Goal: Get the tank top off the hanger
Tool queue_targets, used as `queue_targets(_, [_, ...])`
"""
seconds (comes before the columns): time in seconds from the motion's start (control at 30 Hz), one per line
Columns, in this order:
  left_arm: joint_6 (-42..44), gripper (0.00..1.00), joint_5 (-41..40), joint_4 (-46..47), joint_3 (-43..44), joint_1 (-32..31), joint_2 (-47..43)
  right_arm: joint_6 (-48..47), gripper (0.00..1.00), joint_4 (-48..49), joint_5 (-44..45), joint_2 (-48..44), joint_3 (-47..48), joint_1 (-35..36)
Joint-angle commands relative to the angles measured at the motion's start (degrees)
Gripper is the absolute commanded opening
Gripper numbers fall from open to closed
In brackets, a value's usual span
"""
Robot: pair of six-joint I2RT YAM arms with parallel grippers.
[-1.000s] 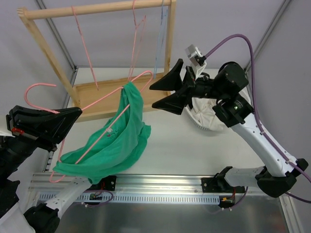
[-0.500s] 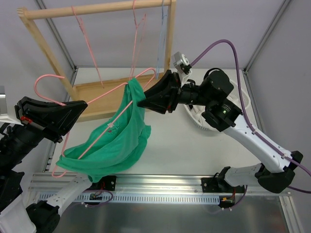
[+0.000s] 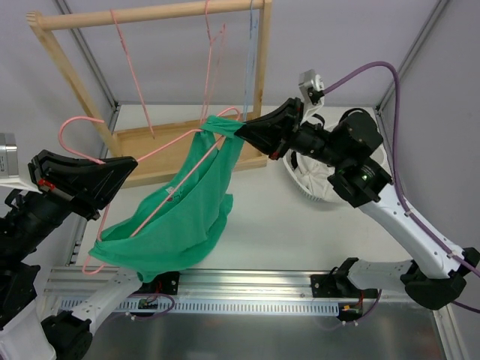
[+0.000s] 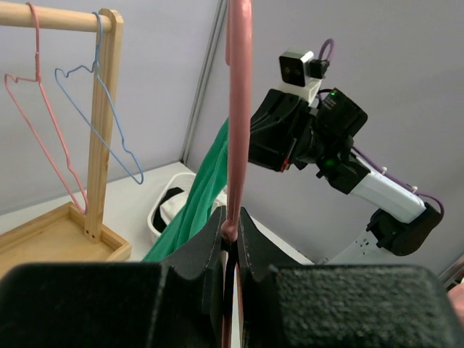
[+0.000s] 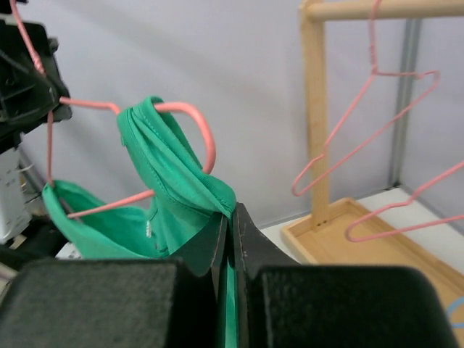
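Two grippers share one load. Nearest the arm bases, at 8 o'clock in the top view, the left gripper (image 3: 124, 166) is clenched on the neck of the pink hanger (image 4: 238, 109) just under its hook and holds it off the table. The hanger's long axis runs from 7 o'clock up to 1 o'clock. The green tank top (image 3: 180, 217) is threaded on that wire. Its bulk sags at the 7 o'clock end above the near rail, and one strap (image 3: 221, 126) is looped over the hanger's far tip.

At the 1 o'clock end the right gripper (image 3: 241, 132) is pinched tight on the strap, jaws closed with green cloth bunched between them, as its wrist camera shows. It is much the nearer arm to that loop, and the strap lies dead ahead of its fingertips. Freeing the strap looks to depend on carrying it outward past the tip, toward 2 o'clock along the wire's own line, not across it.

A second ago the right gripper gaped wide at 1 o'clock, clear of the garment. Half a second ago it was closing in on the strap. Now it has bitten and drawn the strap out taut. The left gripper's hold is unchanged, though the hook has moved a little toward 3 o'clock.

Farther back, a white basket (image 3: 304, 191) sits under the right arm, and the wooden rack (image 3: 150, 13) stands at 12 o'clock.
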Motion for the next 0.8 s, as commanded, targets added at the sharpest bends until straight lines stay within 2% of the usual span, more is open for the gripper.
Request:
queue_targets(0.0, [-0.06, 0.03, 0.53, 4.15, -1.06, -0.6, -0.91, -4.44, 0.0, 1.63, 10.13, -4.5, 0.0, -0.85])
queue_targets(0.2, [0.64, 0.02, 1.07, 3.8, -3.7, -0.51, -1.43, -9.36, 0.0, -1.45, 16.72, -5.2, 3.07, -1.29])
queue_targets(0.47, [-1.02, 0.02, 8.8, 3.8, -2.65, -0.6, 0.23, -11.74, 0.0, -2.41, 21.39, -3.27, 5.53, -2.0])
queue_targets(0.67, [-1.64, 0.03, 7.4, 3.88, 5.08, -0.51, 3.65, -10.43, 0.0, -5.67, 21.13, -2.92, 3.17, -2.17])
queue_targets(0.77, [-1.55, 0.03, 3.01, 3.89, 6.67, -0.6, 5.06, -8.06, 0.0, -7.33, 18.59, -3.36, 2.46, -2.08])
